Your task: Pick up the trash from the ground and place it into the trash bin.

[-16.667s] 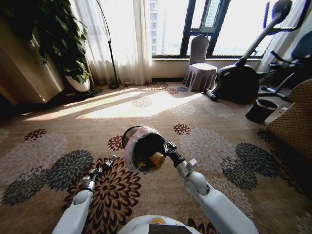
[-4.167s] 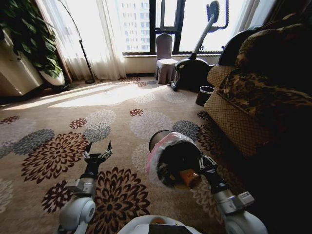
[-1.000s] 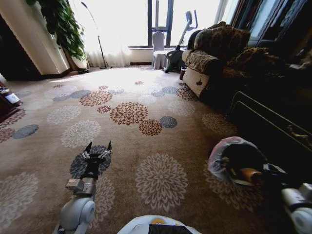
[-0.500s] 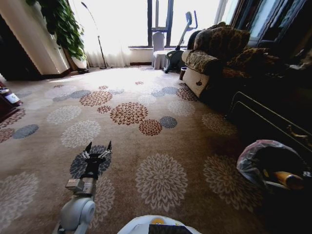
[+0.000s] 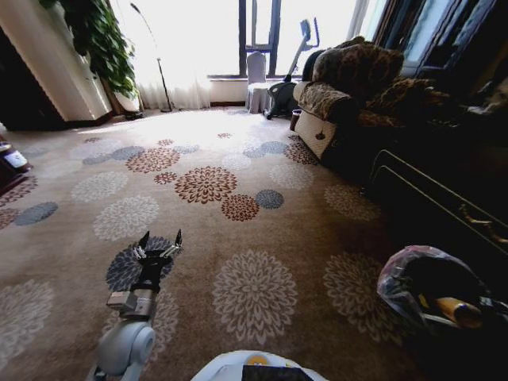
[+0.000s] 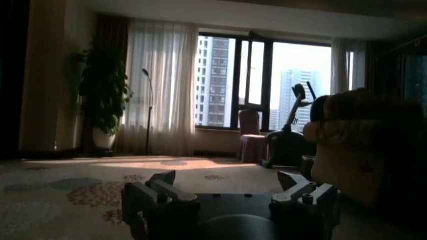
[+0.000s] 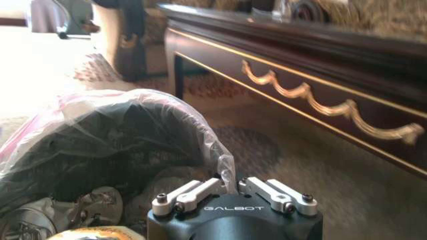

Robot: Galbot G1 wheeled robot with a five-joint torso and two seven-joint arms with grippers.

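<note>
The trash bin [image 5: 432, 290], black with a crinkled pale pinkish bag over its rim, is low at my right, tipped with its mouth toward me. Trash lies inside it: a yellowish piece [image 5: 458, 311] and crumpled wads [image 7: 90, 207]. In the right wrist view my right gripper [image 7: 228, 184] is shut on the bagged rim of the bin [image 7: 133, 130]. My left gripper [image 5: 157, 248] is held out over the carpet at the lower left, open and holding nothing; the left wrist view shows its fingers [image 6: 159, 189] spread wide.
A long dark cabinet with gold trim [image 5: 444, 198] [image 7: 313, 85] stands just right of the bin. A patterned sofa [image 5: 349, 79], an exercise machine [image 5: 287, 75] and a plant [image 5: 95, 40] stand farther back. Flowered carpet [image 5: 238, 206] stretches ahead.
The bin in my right gripper has swung right and lower, toward the dark cabinet. The camera has turned slightly, shifting the room a little left. The left arm has moved up and sideways, and its gripper has opened.
</note>
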